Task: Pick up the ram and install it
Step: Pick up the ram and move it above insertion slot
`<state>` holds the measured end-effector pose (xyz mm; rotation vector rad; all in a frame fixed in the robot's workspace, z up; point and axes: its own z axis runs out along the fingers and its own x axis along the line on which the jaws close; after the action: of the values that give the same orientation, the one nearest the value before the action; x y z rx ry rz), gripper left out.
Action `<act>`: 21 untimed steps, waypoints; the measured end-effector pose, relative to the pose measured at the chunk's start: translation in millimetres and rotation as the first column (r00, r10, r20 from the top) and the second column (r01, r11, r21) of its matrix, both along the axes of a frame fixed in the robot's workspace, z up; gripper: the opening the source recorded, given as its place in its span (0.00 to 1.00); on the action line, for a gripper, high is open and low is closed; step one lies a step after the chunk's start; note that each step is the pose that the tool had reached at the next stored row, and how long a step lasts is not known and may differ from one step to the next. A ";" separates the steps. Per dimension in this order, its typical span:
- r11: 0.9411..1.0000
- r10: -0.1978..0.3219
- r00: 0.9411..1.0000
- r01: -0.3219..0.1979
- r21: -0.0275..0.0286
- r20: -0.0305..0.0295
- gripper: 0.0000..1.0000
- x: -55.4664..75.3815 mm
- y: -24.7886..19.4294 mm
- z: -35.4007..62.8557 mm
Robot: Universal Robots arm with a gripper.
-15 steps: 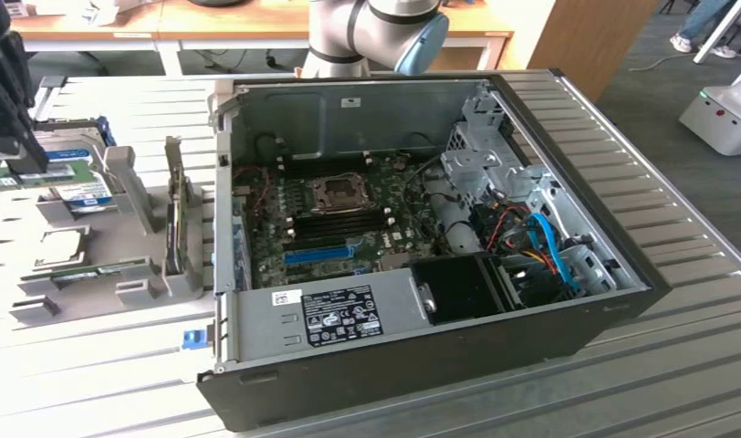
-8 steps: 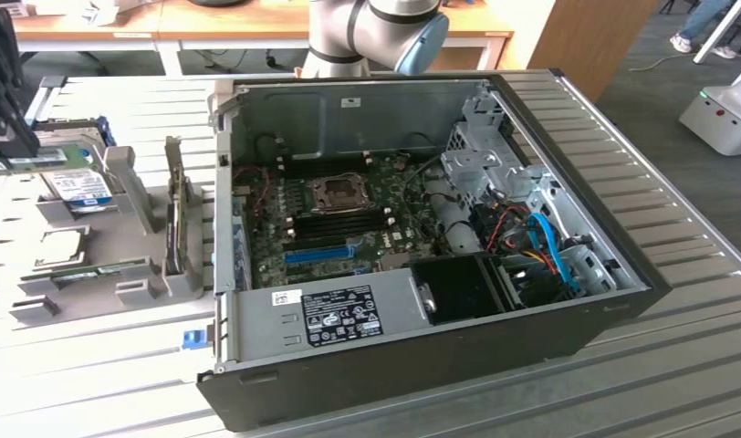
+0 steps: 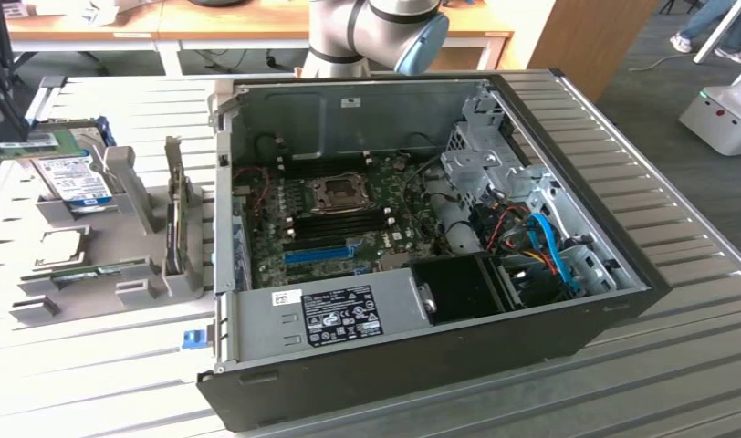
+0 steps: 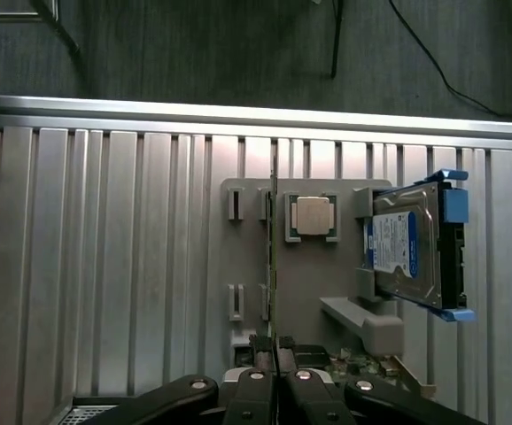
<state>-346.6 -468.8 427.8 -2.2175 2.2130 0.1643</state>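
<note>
The ram (image 3: pixel 85 272) is a thin green stick held in my gripper above a grey holder tray (image 3: pixel 151 292), at the exterior view's left beside the open computer case (image 3: pixel 468 301). In the wrist view the ram (image 4: pixel 274 257) appears edge-on as a narrow line between the gripper's fingers, above the tray (image 4: pixel 247 266). My gripper (image 4: pixel 275 354) hangs over the tray, its black fingers (image 4: pixel 258 390) closed around the stick. The motherboard (image 3: pixel 346 219) lies exposed inside the case, with dark memory slots around the processor socket (image 3: pixel 341 191).
On the tray sit a blue-labelled hard drive (image 4: pixel 407 248), a processor chip (image 4: pixel 313 215) and an upright card (image 3: pixel 176 219). The case walls stand tall around the motherboard, with a drive cage and blue cables (image 3: pixel 553 246) at the exterior view's right. The arm's base (image 3: pixel 370 36) stands behind the case.
</note>
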 end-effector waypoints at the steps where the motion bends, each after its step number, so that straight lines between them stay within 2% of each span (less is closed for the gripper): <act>1: 1.000 -0.001 1.000 0.001 0.000 0.000 0.12 0.0 0.0 1.2; 10: 1.000 -0.001 1.000 0.001 -0.001 0.000 0.12 1.7 0.0 2.1; 21: 1.000 -0.003 1.000 0.003 0.000 0.000 0.12 16.6 0.0 2.0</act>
<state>-330.0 -468.8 429.7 -2.2140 2.2168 0.1638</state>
